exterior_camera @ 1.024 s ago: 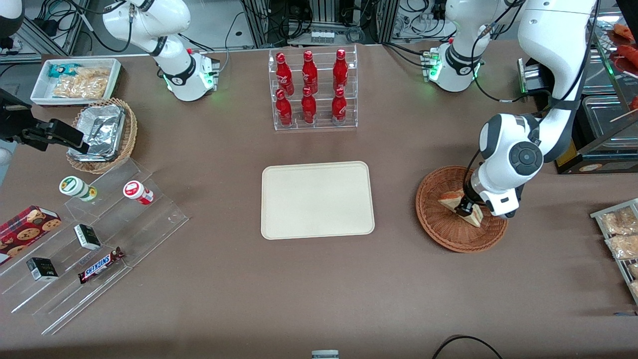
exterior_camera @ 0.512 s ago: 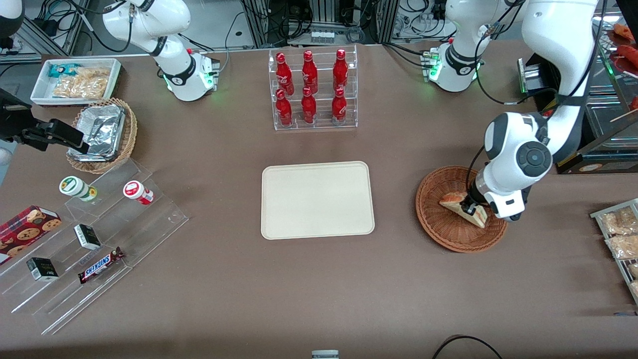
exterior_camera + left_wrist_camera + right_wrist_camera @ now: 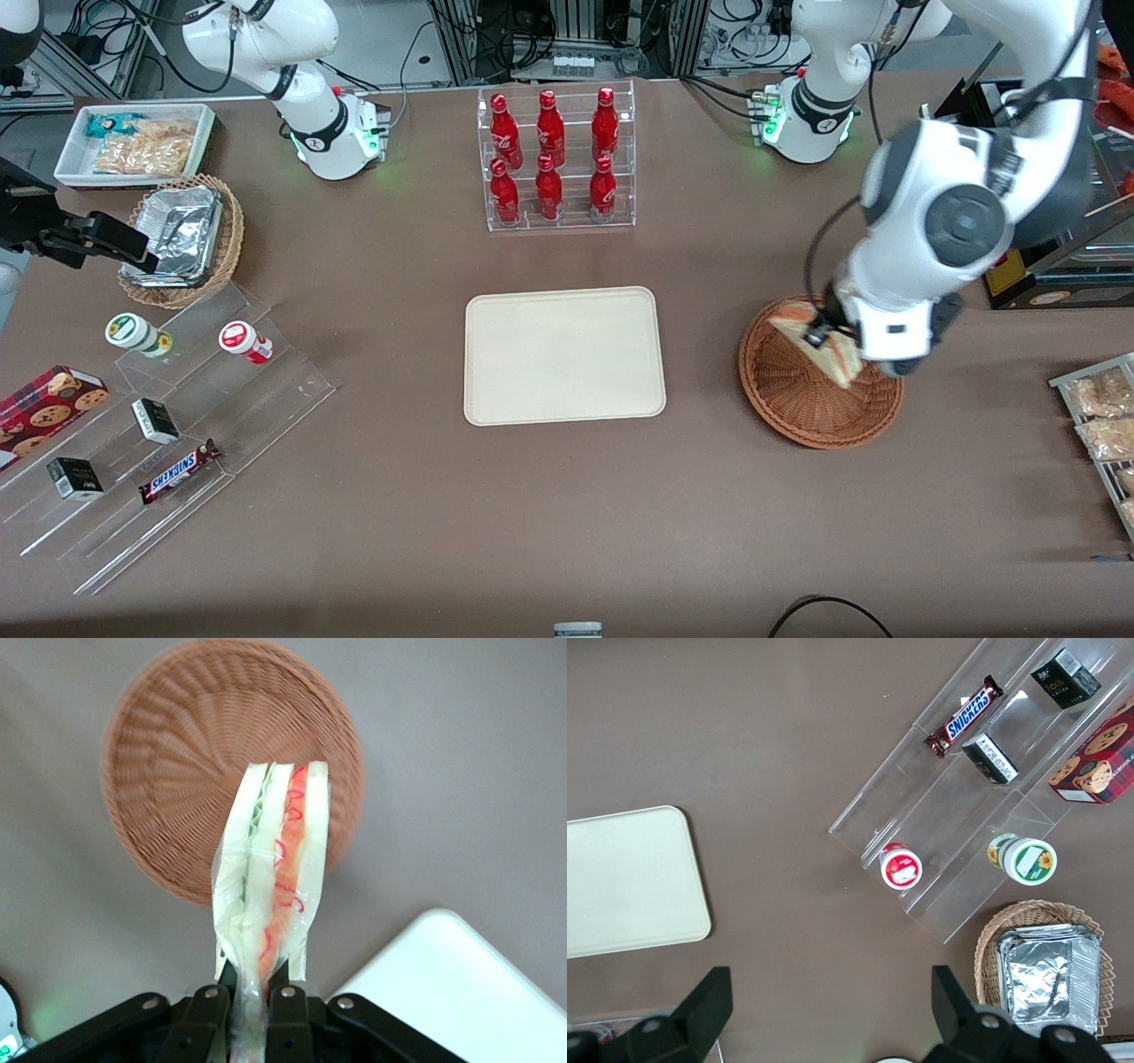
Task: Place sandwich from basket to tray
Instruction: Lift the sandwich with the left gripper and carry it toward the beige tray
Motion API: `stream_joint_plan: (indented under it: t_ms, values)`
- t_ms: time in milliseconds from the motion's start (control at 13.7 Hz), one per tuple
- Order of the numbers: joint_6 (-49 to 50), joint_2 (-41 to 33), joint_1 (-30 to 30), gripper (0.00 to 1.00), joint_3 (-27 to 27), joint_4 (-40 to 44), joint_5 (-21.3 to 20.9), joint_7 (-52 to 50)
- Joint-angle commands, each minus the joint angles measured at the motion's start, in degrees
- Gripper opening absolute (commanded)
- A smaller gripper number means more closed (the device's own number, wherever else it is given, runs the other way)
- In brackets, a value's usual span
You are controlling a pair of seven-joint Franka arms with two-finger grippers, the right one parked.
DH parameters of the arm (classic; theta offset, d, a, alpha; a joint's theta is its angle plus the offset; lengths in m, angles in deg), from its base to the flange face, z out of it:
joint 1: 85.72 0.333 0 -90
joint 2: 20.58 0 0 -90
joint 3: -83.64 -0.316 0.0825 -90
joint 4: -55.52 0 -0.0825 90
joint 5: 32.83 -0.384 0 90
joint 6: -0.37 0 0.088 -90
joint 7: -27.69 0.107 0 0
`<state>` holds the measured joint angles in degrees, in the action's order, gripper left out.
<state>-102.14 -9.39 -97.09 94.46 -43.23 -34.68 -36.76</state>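
Observation:
My left gripper (image 3: 826, 335) is shut on the sandwich (image 3: 819, 342), a plastic-wrapped wedge of pale bread with red, orange and green filling, and holds it in the air above the reddish-brown wicker basket (image 3: 797, 403). In the left wrist view the sandwich (image 3: 273, 868) hangs out from between the shut fingers (image 3: 205, 1017), with the empty basket (image 3: 168, 771) below it and a corner of the tray (image 3: 461, 983) beside it. The cream-beige tray (image 3: 564, 354) lies empty at the middle of the table and also shows in the right wrist view (image 3: 629, 881).
A clear rack of red bottles (image 3: 556, 159) stands farther from the camera than the tray. Clear stepped shelves with snacks (image 3: 151, 425), a lighter wicker basket with foil container (image 3: 184, 237) and a white bin (image 3: 133, 142) lie toward the parked arm's end. Packets on a rack (image 3: 1103, 416) sit beside the basket.
My left gripper has risen with the sandwich in it, lifting it out of the basket. The basket now sits empty below.

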Motion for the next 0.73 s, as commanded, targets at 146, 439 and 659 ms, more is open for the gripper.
stream_joint_plan:
  t_ms: [146,439,659]
  values:
    - [-3.3,8.6,-11.6,0.09,-0.4,5.9,-0.5,2.9]
    - [-10.6,14.1,-19.1,0.09,-0.4,7.0,-0.7,4.2]
    - [-15.8,16.8,-22.4,0.1,-0.4,6.9,-1.0,4.3]
